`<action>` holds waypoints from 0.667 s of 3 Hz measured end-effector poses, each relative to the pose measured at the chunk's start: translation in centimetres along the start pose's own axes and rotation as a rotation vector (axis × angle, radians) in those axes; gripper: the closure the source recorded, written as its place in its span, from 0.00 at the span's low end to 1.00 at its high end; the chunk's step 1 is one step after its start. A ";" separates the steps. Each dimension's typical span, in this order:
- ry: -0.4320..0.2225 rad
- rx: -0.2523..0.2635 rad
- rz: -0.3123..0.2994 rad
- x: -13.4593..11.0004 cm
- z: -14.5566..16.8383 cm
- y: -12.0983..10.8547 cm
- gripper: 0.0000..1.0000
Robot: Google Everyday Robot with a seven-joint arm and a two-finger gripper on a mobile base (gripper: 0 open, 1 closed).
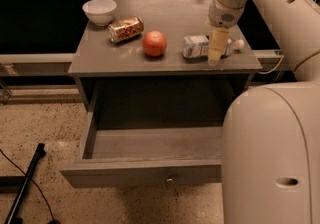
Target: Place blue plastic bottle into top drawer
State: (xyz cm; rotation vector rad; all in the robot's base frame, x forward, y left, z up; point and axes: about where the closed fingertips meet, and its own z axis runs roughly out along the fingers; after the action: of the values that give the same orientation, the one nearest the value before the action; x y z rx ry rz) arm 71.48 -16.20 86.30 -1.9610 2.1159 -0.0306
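The blue plastic bottle lies on its side on the grey cabinet top, at the right, with its white cap pointing right. My gripper hangs from the white arm directly over the bottle's right part, its pale fingers pointing down in front of it. The top drawer is pulled open below, its inside bare, with a small round knob on its front panel.
A red apple, a gold-patterned can on its side and a white bowl sit on the cabinet top left of the bottle. My white arm fills the lower right and covers the drawer's right end. A black bar lies on the floor at left.
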 end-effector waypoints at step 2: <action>-0.039 -0.012 0.007 0.5 1.3 -0.6 0.38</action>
State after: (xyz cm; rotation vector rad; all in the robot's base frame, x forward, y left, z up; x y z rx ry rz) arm 72.27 -16.57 85.06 -1.9446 2.1040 0.0217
